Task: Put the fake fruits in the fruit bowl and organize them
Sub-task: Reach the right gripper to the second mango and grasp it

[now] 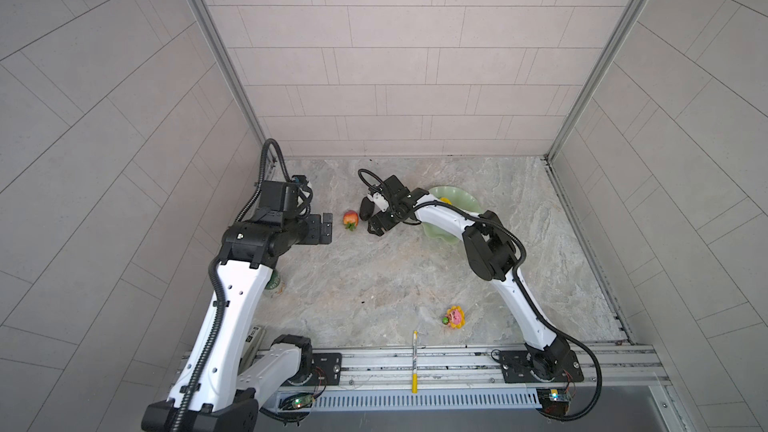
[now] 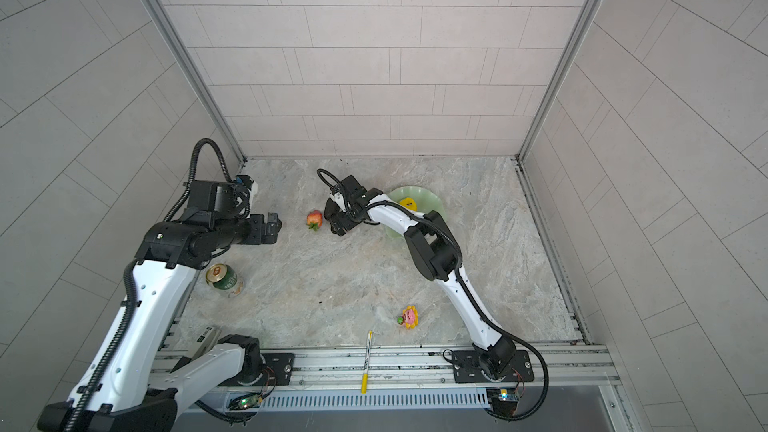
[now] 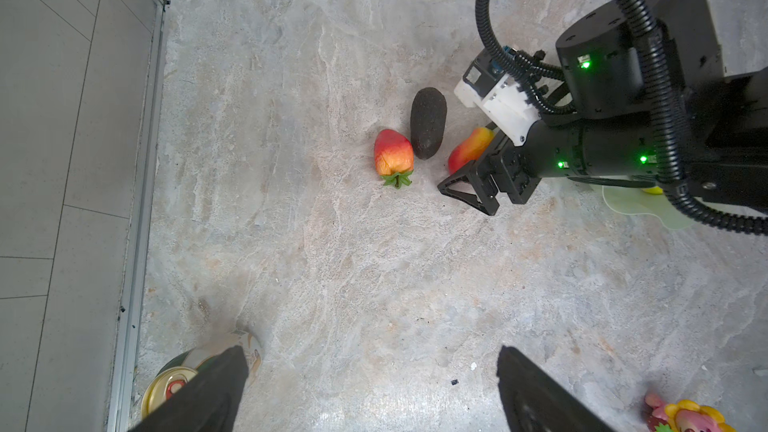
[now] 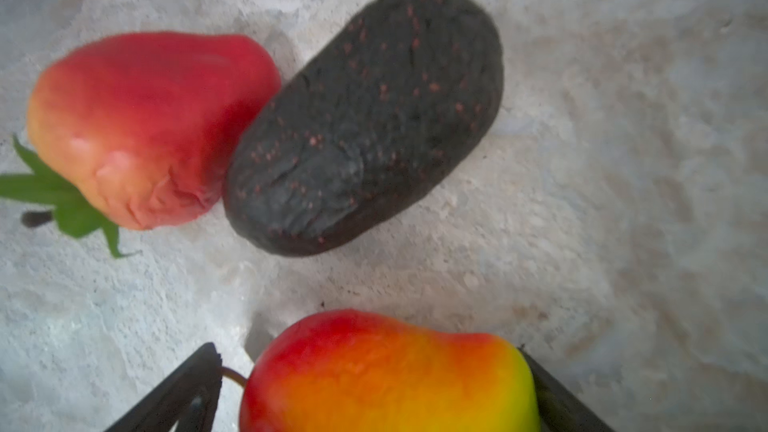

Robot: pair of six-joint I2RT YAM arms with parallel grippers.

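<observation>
Yellow fruit in, three fruits on the table

In both top views only the yellow fruit lies in the fruit bowl; strawberry and dark oval touch nearby on the table. The right wrist view alone shows the right gripper spread around a mango, unclamped. The left gripper gapes empty. The second mango is unseen.

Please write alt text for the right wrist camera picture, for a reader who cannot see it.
A red-to-yellow mango-shaped plastic fruit lies inside the open right gripper, closest to the camera. Beyond it, on the grey marbled tabletop, a blackish oval plastic fruit rests against a red plastic strawberry with green leaves.
</observation>
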